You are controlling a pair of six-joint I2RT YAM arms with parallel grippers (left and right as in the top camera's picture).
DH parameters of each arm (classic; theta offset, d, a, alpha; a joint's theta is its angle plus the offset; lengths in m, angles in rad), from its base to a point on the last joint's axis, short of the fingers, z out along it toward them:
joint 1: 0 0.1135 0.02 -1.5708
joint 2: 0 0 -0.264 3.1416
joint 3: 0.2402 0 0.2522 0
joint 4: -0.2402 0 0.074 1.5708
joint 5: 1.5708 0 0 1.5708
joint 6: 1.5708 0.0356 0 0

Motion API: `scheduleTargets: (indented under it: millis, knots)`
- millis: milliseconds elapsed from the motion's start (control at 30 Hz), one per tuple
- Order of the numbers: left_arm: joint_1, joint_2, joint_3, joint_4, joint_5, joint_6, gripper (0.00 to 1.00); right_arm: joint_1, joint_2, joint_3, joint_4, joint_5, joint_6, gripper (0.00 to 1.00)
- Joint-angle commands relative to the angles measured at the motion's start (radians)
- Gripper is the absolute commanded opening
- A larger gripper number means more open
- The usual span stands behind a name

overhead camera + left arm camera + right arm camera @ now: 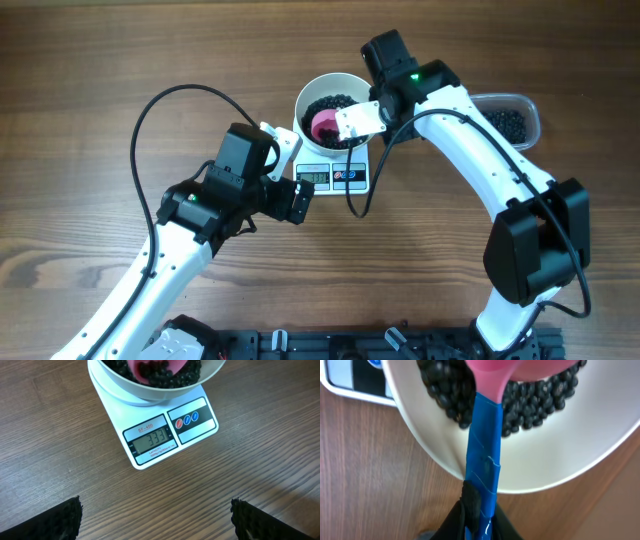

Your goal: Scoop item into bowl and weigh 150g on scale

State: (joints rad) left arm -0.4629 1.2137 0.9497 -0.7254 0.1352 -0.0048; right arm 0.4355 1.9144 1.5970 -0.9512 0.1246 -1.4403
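Observation:
The white bowl [303, 100] stands on the white scale [335, 177], with black beans [338, 101] heaped in it. In the left wrist view the scale [200, 430] shows 333 on its display below the bowl [145, 392]. A pink scoop [326, 124] with a blue taped handle [484, 445] dips into the beans [535, 407] in the bowl [560, 455]. My right gripper [480, 510] is shut on that handle. My left gripper [156, 520] hovers open over bare table just off the front left corner of the scale, with nothing between its fingertips [65, 520].
A clear plastic tub [512, 121] holding more black beans sits at the back right, beside the right arm. The left arm's cable loops over the table to the left of the bowl. Wooden tabletop surrounds the scale.

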Motion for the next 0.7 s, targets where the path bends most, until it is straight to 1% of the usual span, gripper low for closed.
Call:
scheduleTargets:
  millis: [0, 267, 667]
  knots:
    - [-0.005, 0.004, 0.018, 0.003, -0.005, -0.003, 1.00, -0.002, 0.002, 0.028, -0.026, -0.108, 0.008, 0.04]
    - [-0.005, 0.004, 0.018, 0.003, -0.005, -0.003, 1.00, -0.033, 0.002, 0.063, 0.008, -0.160, 0.089, 0.04]
    - [-0.005, 0.004, 0.018, 0.003, -0.006, -0.003, 1.00, -0.078, 0.002, 0.071, 0.062, -0.159, 0.090, 0.04]
